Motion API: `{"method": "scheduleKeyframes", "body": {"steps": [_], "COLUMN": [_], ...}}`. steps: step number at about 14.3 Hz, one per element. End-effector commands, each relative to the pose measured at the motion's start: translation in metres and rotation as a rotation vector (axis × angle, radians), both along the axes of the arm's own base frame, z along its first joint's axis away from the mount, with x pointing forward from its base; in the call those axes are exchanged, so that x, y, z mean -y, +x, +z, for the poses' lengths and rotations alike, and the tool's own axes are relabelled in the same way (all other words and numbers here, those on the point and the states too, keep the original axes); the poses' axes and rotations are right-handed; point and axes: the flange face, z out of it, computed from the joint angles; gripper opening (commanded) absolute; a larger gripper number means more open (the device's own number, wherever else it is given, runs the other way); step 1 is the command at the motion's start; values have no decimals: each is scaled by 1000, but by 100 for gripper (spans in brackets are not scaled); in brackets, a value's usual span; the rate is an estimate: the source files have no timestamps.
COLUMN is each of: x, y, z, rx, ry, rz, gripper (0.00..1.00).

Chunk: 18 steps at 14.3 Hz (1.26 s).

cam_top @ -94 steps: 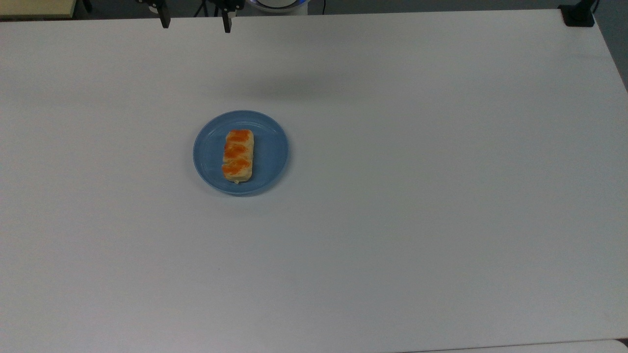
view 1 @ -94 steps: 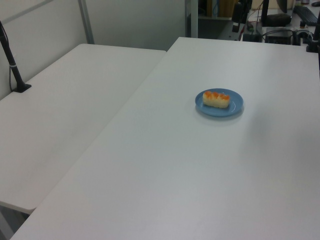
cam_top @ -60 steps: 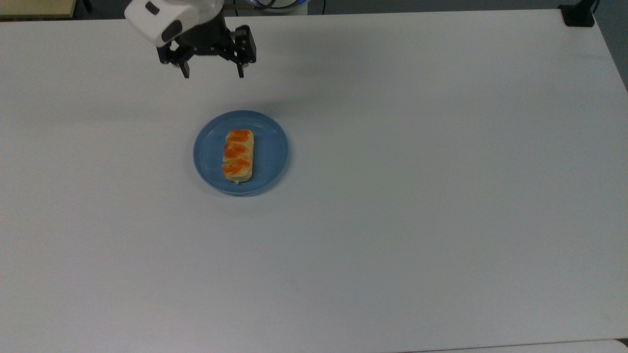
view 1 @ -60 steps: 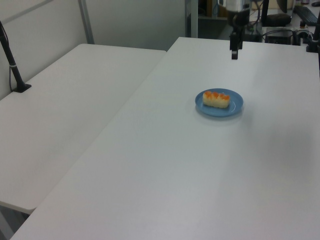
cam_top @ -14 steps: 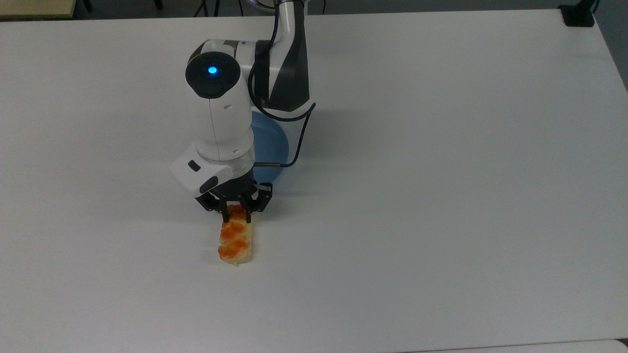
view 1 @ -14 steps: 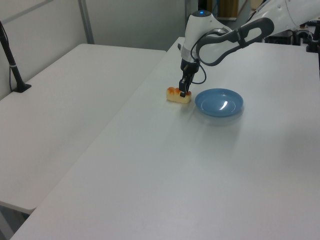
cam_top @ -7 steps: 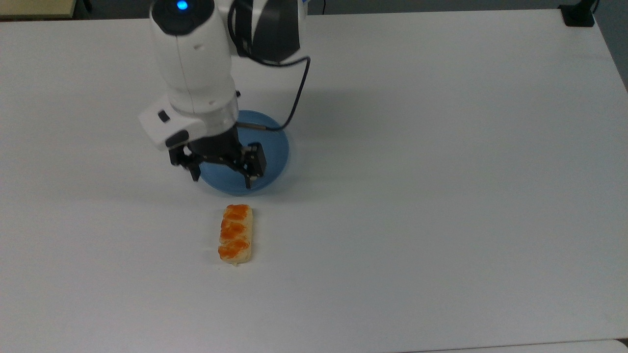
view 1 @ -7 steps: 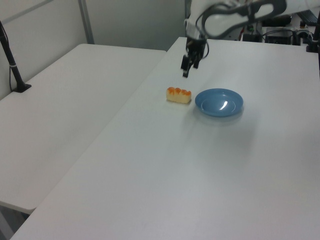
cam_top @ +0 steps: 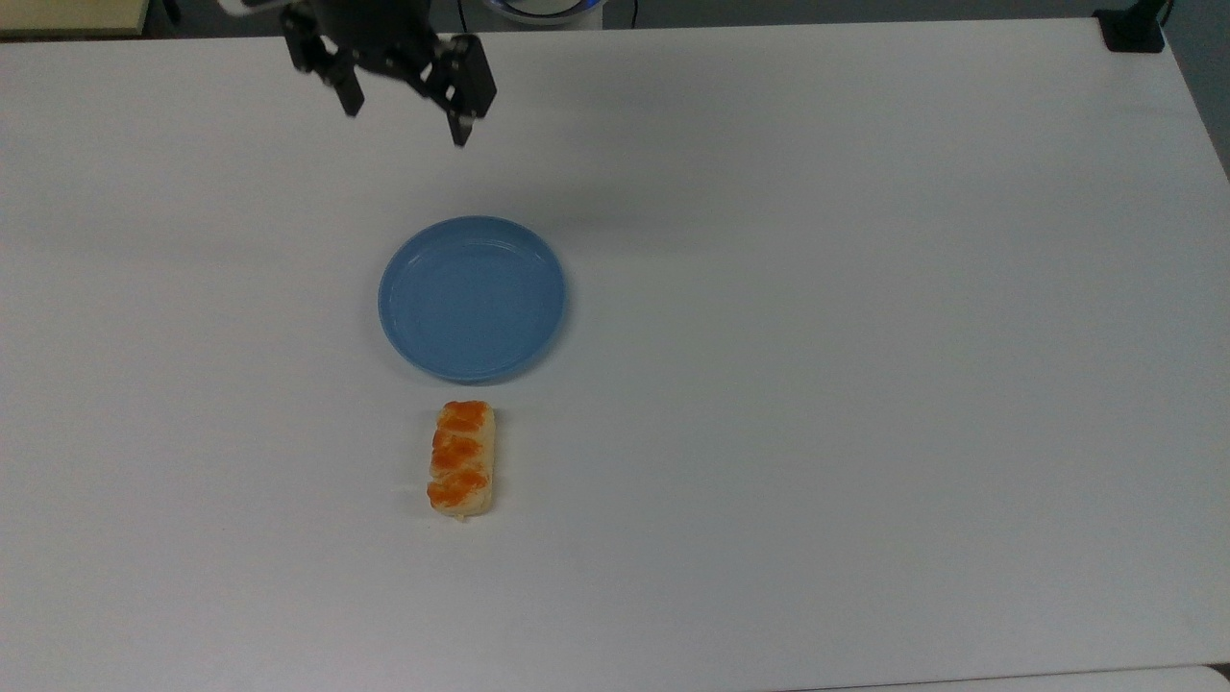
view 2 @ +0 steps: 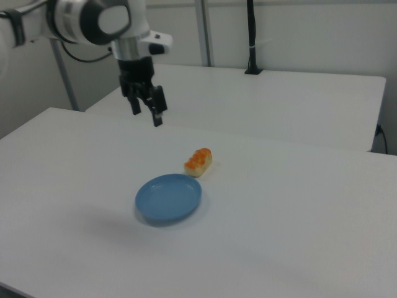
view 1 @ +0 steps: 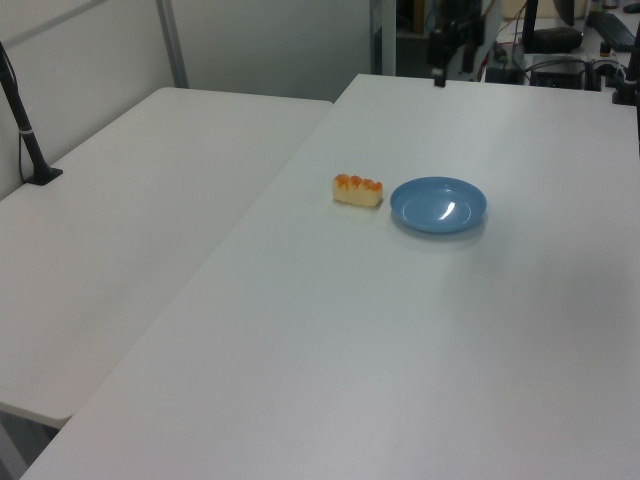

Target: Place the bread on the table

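And there it sits: the bread is on the table, just beside the blue plate and clear of its rim, with the plate bare. The gripper hangs high, well apart from the plate, fingers spread and holding nothing. By my read the job looks done, nothing left but parking the arm.

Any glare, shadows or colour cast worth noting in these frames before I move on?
Left view: a small white glare streak sits on the blue plate. Top view: the table reads bluish-grey, with a soft diffuse shadow above the plate, below the gripper. Right view: a faint shadow lies on the table to the plate's left; the bread casts almost no shadow, so the light is soft.
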Motion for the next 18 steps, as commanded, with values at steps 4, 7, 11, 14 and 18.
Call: {"method": "scheduleKeyframes", "body": {"steps": [4, 7, 11, 14, 18], "x": [-8, 2, 1, 0, 0], "y": [-61, -51, -51, -51, -51], "z": [40, 44, 45, 46, 47], "rx": [-19, 61, 63, 67, 67], "ry": [6, -40, -42, -38, -38], "rz": [134, 309, 321, 320, 314], "gripper": [100, 100, 100, 100, 100]}}
